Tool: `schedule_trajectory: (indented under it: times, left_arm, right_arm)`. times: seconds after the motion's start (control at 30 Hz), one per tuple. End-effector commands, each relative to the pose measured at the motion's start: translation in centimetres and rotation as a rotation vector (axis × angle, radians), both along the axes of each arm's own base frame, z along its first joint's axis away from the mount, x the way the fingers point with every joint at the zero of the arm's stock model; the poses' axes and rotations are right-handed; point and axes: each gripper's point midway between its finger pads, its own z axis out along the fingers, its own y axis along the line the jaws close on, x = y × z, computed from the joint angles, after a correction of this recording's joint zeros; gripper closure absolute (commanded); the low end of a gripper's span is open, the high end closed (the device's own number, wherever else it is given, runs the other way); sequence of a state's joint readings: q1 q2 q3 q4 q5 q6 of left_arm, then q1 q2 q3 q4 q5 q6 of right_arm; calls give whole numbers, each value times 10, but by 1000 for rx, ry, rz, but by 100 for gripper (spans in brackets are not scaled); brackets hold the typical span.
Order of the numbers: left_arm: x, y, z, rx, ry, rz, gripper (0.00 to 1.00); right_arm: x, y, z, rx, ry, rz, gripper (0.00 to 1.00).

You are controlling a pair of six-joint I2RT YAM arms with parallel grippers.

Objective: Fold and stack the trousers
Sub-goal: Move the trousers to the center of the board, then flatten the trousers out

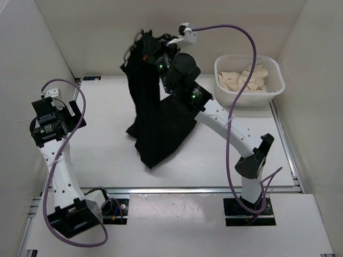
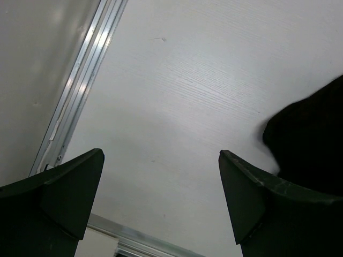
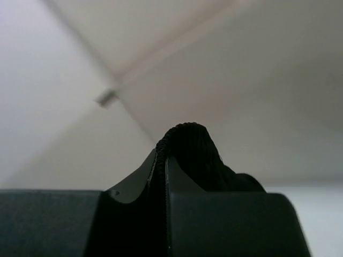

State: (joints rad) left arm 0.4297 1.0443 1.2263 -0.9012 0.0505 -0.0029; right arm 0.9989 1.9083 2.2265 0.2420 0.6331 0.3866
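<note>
The right claw [image 3: 162, 160] is pinched shut on a ridge of the trousers [image 1: 156, 128], with black cloth bulging up out of the grip in the wrist view. Seen from above, it holds that grip high over the far middle of the surface [image 1: 102, 155]. The garment hangs from it as a long dark drape, and its lower part is pooled in a loose heap on the surface between the two arms. The left claw [image 2: 161, 160] stands wide apart with nothing in it, off to the left side. It looks down on bare surface, with an edge of the black fabric at the right of its view, near but not touching. A white basket [image 1: 257, 99] holding pale crumpled cloth [image 1: 244, 77] sits at the far right, apart from the trousers. I judge the task barely begun: the trousers are lifted rather than laid flat, no neat fold shows, and nothing is stacked. What seems left is the spreading out, the folds and the placing on a stack; the pictures do not show where that stack belongs.
</note>
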Motion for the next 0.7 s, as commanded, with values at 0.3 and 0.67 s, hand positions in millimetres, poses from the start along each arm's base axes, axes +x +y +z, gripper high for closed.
schedule_trajectory:
  times: [0.3, 0.67]
  left_arm:
    - [51, -92, -77, -118, 290, -346, 0]
    - [18, -230, -237, 169, 617, -773, 0]
  right_arm:
    - [57, -201, -324, -373, 832, -520, 100]
    - [19, -242, -355, -416, 899, -470, 100]
